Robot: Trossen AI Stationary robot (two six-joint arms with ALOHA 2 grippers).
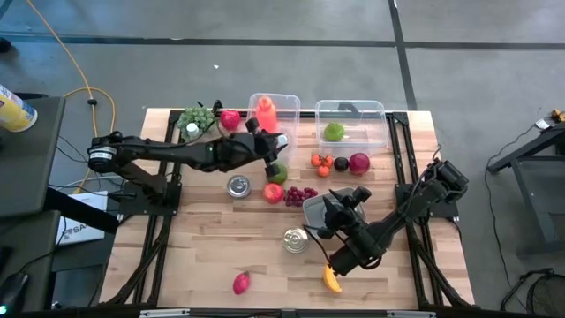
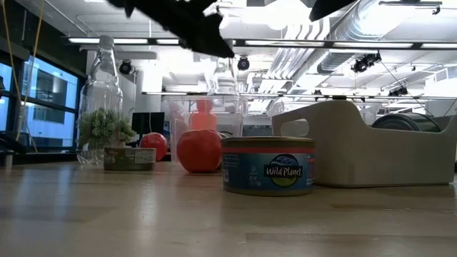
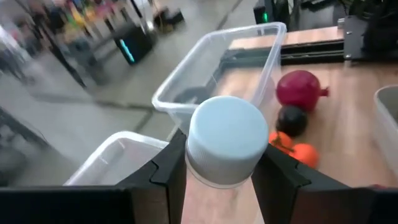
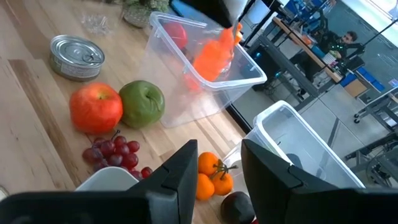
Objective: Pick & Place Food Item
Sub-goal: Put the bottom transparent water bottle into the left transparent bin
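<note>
White cap point(image 3: 225, 139) pinched in left claw point(image 3: 217, 168); bottle below hidden, perhaps clear. Right claw point(image 4: 217, 165) parted, empty.

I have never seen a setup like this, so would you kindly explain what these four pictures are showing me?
Two robot arms work at a wooden table. One picture looks straight down, one looks level across the tabletop, and one comes from each arm's wrist. On the table lie tins, apples, grapes, a banana and clear tubs. The left tool grips a clear bottle by its white cap above one tub. The right tool is beside a white tray.
</note>
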